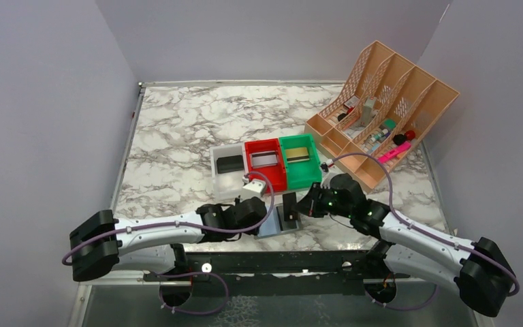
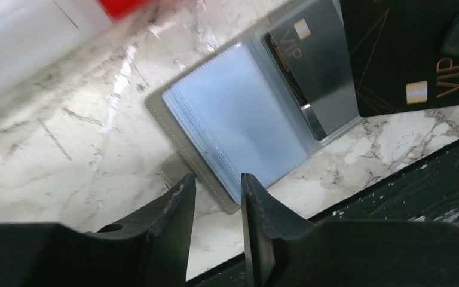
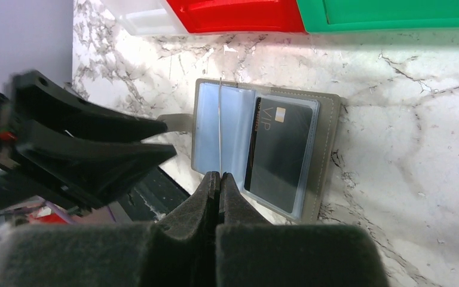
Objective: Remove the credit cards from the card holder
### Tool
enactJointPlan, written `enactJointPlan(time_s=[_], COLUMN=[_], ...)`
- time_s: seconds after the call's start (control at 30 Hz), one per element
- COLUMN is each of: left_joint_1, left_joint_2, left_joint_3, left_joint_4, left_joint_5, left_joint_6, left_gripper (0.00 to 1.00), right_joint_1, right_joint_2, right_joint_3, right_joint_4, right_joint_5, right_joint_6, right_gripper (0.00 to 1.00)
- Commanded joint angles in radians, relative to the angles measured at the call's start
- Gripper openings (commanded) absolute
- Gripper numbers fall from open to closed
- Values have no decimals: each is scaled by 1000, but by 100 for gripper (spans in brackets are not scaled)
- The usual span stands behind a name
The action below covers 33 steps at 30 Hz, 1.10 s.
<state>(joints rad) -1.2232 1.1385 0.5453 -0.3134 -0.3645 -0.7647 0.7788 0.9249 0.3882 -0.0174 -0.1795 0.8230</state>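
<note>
Right wrist view: the right gripper (image 3: 219, 176) is pinched tight on a black credit card (image 3: 220, 119), which shows only as a thin edge-on line rising from between the fingertips. The left wrist view shows its face, black with gold "VIP" lettering. Below it the card holder (image 3: 329, 137) lies open and flat on the marble table (image 1: 177, 129), near the front edge and just in front of the red bin (image 1: 276, 178). Its left panel is a pale blue stack of clear sleeves. Its right panel holds a second card (image 3: 278, 152), also black and marked VIP, tucked in a sleeve.

From the top external camera the held card stands upright over the holder, between the two grippers. The left gripper (image 2: 218, 182) hovers low at the holder's left edge, beside a small grey closing tab (image 2: 176, 170). Its fingers are parted by a narrow gap with nothing between them.

A white bin (image 1: 228, 178) and a green bin (image 1: 313, 174) flank the red one, each bin holding a flat rectangular item (too small to identify). A peach desk organiser (image 1: 408, 88) sits at the far right.
</note>
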Motion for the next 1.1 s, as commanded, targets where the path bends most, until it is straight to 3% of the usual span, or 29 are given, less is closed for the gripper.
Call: enactJointPlan(time_s=[0.0, 0.17, 0.3, 0.6, 0.83, 1.07], left_joint_1=[90, 284, 404, 487, 595, 720], left_joint_2=[-22, -88, -182, -278, -241, -312], left_joint_3=[148, 252, 270, 235, 237, 222], left_joint_4=[-154, -221, -255, -297, -313, -292], left_joint_5=[-52, 1, -35, -225, -204, -232], left_joint_6=[155, 288, 339, 371, 359, 318], left_gripper=[39, 47, 64, 94, 97, 99], right_joint_1=[-1, -1, -1, -1, -1, -1], right_joint_2=[-25, -45, -67, -41, 145, 363], right_joint_3=[-12, -37, -75, -32, 133, 336], right_joint_4=[18, 65, 160, 294, 323, 334], right_joint_5=[17, -20, -62, -61, 7, 17], right_joint_6=[-26, -50, -48, -121, -290, -444], right_gripper=[1, 1, 1, 1, 1, 1])
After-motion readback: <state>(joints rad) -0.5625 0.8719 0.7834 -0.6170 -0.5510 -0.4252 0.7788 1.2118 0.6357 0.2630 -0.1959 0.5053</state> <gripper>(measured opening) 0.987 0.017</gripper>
